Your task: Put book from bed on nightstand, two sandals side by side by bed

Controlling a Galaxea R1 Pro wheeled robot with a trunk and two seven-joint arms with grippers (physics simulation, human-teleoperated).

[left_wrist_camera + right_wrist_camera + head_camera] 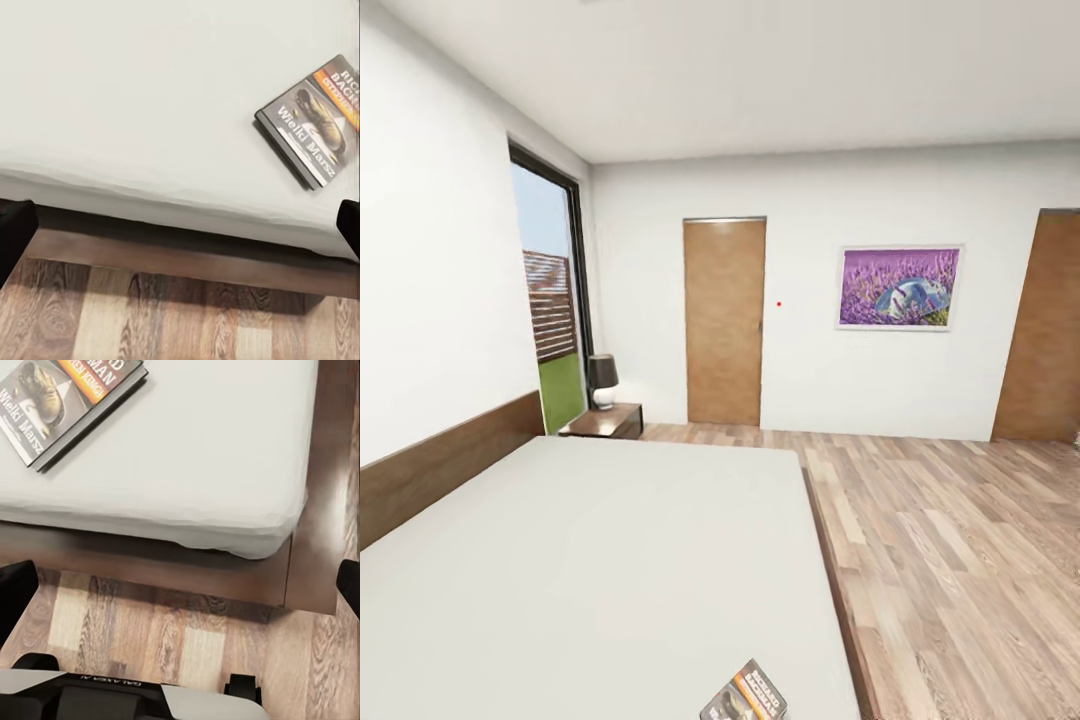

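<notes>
Facing the bed (pixel 610 560), both pincers spread wide and empty (book (pixel 311 124) lying on the mattress edge just beyond them); the pickup comes first, needing a reach forward.

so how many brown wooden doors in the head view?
2: one brown wooden door on the far wall beside the framed purple picture; another door at the right edge, cropped. Others may be out of frame.
</notes>
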